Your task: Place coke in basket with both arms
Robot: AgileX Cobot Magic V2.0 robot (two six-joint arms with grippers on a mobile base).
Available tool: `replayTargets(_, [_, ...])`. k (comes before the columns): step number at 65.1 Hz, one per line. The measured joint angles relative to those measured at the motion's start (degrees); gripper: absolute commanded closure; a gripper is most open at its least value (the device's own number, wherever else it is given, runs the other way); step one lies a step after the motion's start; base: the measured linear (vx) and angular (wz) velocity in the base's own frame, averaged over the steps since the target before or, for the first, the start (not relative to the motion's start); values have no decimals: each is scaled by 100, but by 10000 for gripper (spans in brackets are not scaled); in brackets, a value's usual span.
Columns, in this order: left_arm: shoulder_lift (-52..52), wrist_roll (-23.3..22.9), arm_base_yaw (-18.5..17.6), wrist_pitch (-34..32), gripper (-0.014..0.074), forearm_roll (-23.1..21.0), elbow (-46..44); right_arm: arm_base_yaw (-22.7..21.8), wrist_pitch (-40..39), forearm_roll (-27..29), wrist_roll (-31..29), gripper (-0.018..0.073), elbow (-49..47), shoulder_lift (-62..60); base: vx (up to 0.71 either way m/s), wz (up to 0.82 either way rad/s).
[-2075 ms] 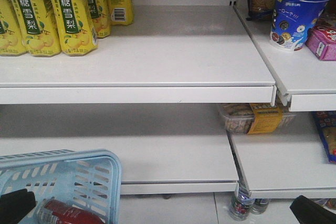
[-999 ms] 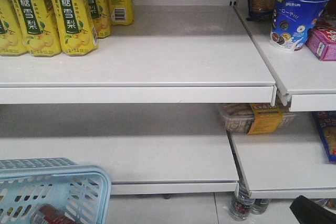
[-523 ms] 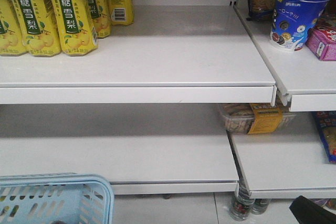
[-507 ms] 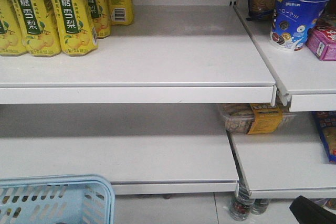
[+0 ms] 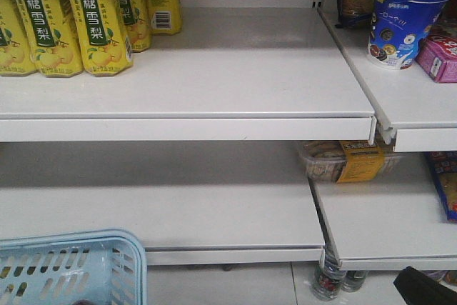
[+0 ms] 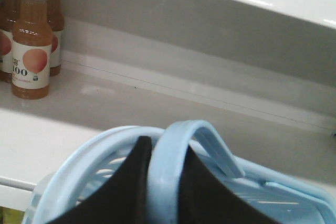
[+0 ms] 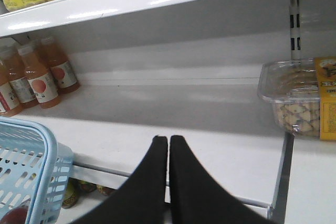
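White shop shelving fills the place. The upper shelf (image 5: 235, 83) carries yellow pear-drink bottles (image 5: 64, 19) at its left end, the rest bare; the neighbouring bay on the right holds a blue snack cup (image 5: 400, 23) and a pink box (image 5: 439, 58). On the lower shelf (image 5: 214, 212) orange juice bottles (image 7: 44, 74) stand at the back left, and a clear tub of biscuits (image 7: 299, 100) sits on the lower shelf of the right bay.

The left gripper (image 6: 157, 182) pinches the pale blue basket's (image 5: 71, 269) hoop handle (image 6: 181, 145) between its black fingers. The right gripper (image 7: 168, 150) has its fingers pressed together, holding nothing, in front of the lower shelf's edge. A sliver of the red coke (image 7: 16, 216) shows inside the basket from the right wrist view.

Two seconds ago the basket sat higher and further right, the coke plainly visible inside; since then it has sunk toward the bottom left corner.
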Motion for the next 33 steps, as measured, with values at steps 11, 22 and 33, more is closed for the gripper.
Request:
replayTargets(11, [0,-18,23,-170,603,15,0,0,0,0,0,564,0,0,0,0])
replayTargets(22, [0,-23,23,-249,603,21,0,0,0,0,0,564,0,0,0,0])
replayTargets(33, [0,-23,23,-483,603,26,0,0,0,0,0,564,0,0,0,0])
